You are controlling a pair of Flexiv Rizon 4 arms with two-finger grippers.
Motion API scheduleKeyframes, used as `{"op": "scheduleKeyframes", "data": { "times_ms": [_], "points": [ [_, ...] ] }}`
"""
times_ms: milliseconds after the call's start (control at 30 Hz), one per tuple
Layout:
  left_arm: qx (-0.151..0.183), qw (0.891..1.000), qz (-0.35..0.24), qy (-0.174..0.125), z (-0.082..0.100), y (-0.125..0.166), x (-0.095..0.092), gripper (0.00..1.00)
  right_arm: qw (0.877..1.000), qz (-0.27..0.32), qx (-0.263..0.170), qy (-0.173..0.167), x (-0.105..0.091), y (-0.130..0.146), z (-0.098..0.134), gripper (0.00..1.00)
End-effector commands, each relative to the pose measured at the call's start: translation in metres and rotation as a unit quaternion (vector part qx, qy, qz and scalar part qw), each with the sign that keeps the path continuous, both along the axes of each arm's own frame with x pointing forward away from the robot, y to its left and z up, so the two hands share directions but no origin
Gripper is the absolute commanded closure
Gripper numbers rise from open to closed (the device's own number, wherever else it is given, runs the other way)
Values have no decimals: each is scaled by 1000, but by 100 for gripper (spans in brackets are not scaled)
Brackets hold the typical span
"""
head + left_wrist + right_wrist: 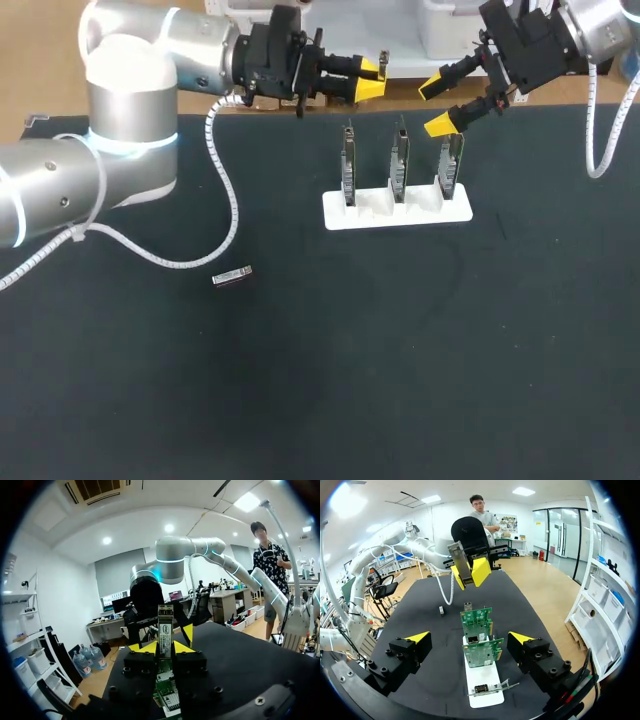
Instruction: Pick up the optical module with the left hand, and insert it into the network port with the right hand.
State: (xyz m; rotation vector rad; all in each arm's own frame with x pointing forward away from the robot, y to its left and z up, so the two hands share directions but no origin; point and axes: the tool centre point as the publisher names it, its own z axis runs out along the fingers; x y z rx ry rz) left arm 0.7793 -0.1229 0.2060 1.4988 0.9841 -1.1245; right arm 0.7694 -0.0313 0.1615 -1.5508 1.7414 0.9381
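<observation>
above the table's far side, my left gripper (375, 80) is clamped on the optical module (165, 627), so pickup looks done. my right gripper (435, 107) hangs spread wide and empty over the white rack of network cards (340, 215); handover and insertion are left.

The left arm (120, 150) is bent in from the left side, with its wrist held level and the left gripper (372, 80) pointed toward the right arm (600, 25). Its fingers are pressed against the optical module (165, 630) from both sides. The right arm is angled downward from the far right corner. The right gripper (436, 106) is spread wide and faces the left one.
</observation>
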Motion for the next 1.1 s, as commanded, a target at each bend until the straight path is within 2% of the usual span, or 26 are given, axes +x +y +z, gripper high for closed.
{"op": "scheduleKeyframes", "data": {
  "times_ms": [33,467,633,867,1100],
  "points": [
    [2,1000,-5,1,1,-1,5,100,1000,-1,0,-1,-1,0,0,0],
    [2,1000,-5,1,1,-1,5,100,1000,-1,0,-1,-1,0,0,0],
    [-3,1000,-8,20,-3,-7,6,100,1000,-1,0,-1,-1,0,0,0],
    [-6,1000,-2,29,-1,-7,-4,100,1000,-1,0,-1,-1,0,0,0],
    [7,998,36,47,0,1,-18,100,1000,-1,0,-1,-1,0,0,0]
  ]
}}
